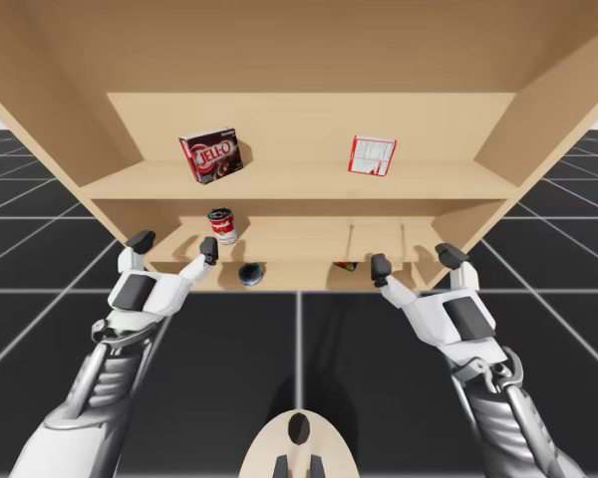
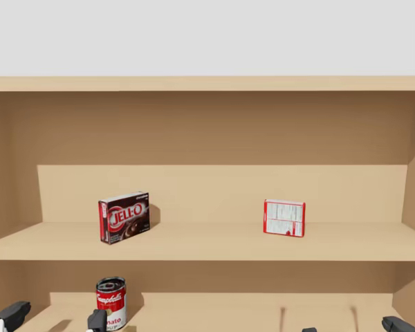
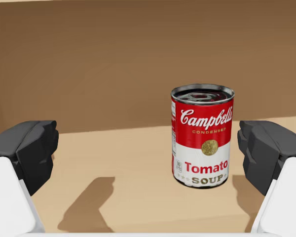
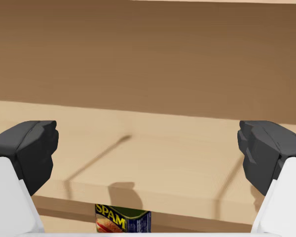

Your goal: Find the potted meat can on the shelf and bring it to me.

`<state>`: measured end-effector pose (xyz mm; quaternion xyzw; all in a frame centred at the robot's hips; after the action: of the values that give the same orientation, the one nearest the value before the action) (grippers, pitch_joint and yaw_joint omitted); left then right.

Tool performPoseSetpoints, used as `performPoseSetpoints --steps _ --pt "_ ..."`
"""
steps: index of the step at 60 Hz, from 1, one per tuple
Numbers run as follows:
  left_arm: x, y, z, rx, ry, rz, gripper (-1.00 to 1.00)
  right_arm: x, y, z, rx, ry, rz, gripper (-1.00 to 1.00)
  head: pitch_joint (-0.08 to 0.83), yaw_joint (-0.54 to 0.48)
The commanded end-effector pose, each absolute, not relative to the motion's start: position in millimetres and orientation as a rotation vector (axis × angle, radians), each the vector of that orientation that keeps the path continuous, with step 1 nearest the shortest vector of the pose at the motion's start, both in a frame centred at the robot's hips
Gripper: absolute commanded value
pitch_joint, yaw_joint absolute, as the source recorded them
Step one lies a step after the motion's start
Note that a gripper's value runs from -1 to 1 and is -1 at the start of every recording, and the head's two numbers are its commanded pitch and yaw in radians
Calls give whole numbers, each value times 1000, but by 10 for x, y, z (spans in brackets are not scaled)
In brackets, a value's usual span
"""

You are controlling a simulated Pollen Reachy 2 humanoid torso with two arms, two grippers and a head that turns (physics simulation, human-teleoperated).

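Note:
The potted meat can [image 4: 122,219], a blue and yellow tin, stands on a lower shelf under the board ahead of my right gripper [image 4: 148,153], and only its top part shows. In the high view a sliver of the potted meat can [image 1: 346,265] peeks out below that board, left of my right gripper [image 1: 415,259]. That gripper is open and holds nothing. My left gripper [image 3: 148,153] is open too, with a red and white soup can [image 3: 202,136] upright just ahead, near one finger [image 3: 269,153] and untouched.
The wooden shelf [image 1: 299,184] carries a dark brown box [image 1: 211,157] and a red and white box [image 1: 372,155] on its upper board. The soup can [image 1: 222,226] stands one board below. A dark round can [image 1: 249,274] sits lower, between my arms.

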<state>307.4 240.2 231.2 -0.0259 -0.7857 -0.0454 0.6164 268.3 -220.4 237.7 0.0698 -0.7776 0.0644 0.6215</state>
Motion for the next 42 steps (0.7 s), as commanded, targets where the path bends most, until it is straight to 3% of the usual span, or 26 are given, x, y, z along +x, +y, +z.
performPoseSetpoints --steps 1,10,42 --pt "3072 2394 2308 -63 -1808 -101 -1000 2666 -2170 2364 161 -1775 132 -1000 7 7" --pt "3068 2395 2310 -64 -1810 -100 -1000 2662 -2158 2373 189 -1772 160 -1000 40 5" --pt "3037 2414 2341 -71 -1845 -107 -1000 2707 -2144 2311 178 -1750 158 -1000 392 -38"
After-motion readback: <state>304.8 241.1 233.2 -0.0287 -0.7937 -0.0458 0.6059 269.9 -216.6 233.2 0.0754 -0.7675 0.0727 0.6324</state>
